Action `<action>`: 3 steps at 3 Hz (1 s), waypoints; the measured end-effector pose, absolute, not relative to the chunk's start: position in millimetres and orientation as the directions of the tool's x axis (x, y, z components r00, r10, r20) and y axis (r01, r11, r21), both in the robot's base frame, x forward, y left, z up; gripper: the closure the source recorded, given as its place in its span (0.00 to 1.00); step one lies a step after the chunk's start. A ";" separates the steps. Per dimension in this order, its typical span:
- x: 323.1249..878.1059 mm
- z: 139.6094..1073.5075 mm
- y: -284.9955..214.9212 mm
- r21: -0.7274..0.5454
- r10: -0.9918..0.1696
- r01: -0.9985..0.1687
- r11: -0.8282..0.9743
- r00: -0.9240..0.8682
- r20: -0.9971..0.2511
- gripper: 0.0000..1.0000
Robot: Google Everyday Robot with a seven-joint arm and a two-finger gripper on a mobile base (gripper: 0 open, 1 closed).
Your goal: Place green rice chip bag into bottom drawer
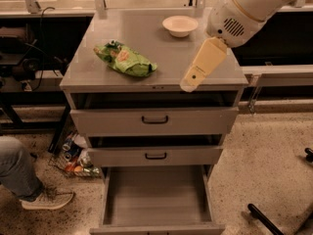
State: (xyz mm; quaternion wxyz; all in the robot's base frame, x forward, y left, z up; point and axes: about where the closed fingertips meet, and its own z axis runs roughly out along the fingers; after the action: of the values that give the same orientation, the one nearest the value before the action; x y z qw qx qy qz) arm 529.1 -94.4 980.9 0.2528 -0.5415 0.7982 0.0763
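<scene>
The green rice chip bag point(125, 59) lies flat on the left half of the grey cabinet's top point(161, 43). The bottom drawer point(156, 196) is pulled out wide, and its flat grey floor is bare. My gripper point(193, 78) hangs from the white arm at the upper right. It points down and left over the front right part of the cabinet top, to the right of the bag and apart from it. It holds nothing that I can see.
A cream bowl point(180, 25) stands at the back of the cabinet top. The top drawer point(154, 119) and middle drawer point(155, 155) are slightly open. A person's leg and shoe point(29, 187) and several cans point(76, 160) are left of the cabinet.
</scene>
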 end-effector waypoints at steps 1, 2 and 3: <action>529.1 981.0 -94.4 -0.152 -0.826 -0.903 0.402 -0.286 -0.486 0.00; 543.5 977.3 -84.7 -0.129 -0.771 -0.880 0.458 -0.321 -0.550 0.00; 586.2 978.6 -59.1 -0.101 -0.683 -0.830 0.548 -0.375 -0.627 0.00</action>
State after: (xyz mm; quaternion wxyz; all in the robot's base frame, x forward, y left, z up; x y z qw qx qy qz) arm 586.2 -59.1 978.6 0.3169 -0.4607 0.8208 0.1163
